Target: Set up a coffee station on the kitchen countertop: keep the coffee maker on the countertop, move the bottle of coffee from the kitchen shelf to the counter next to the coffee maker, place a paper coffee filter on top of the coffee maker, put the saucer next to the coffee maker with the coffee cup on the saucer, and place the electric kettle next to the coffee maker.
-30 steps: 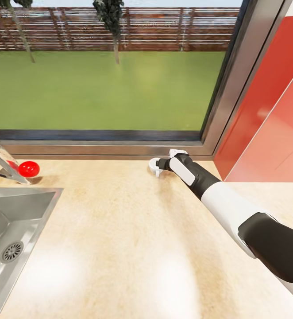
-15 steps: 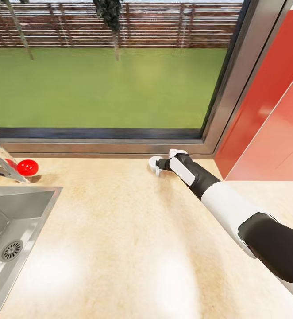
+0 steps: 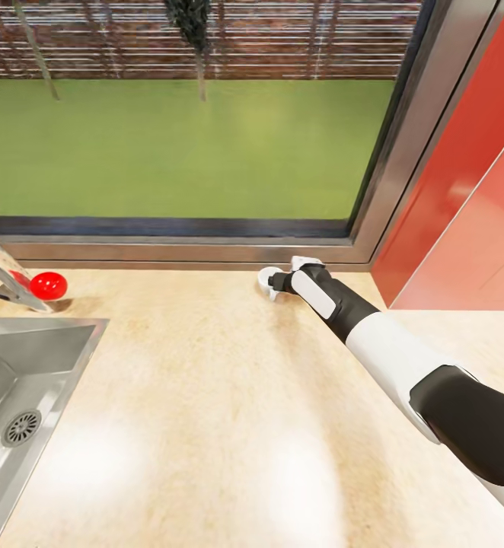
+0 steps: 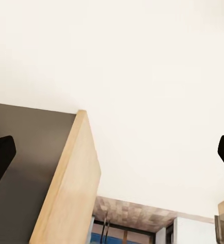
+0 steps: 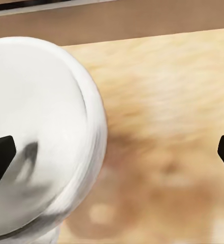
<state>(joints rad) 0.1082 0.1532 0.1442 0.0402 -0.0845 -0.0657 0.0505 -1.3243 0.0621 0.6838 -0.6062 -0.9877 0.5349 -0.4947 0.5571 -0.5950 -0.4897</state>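
Over the table [image 3: 206, 396], your right claw [image 3: 271, 283] reached the cup [image 3: 266, 278] by the window sill. Up close, its fingers [image 5: 0, 157] stood spread, the cup [image 5: 38, 137] off-centre; closing might have knocked it away. Your left claw's tips [image 4: 0, 155] stood apart, empty.

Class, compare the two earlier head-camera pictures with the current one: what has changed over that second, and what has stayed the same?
Very little. The whole picture slid slightly, so the camera tilted; that is no move of the things. The right gripper stays at the coffee cup near the window, on the kitchen countertop, its fingers spread. Nothing was taken hold of or let go. The red ball and the sink stayed put.
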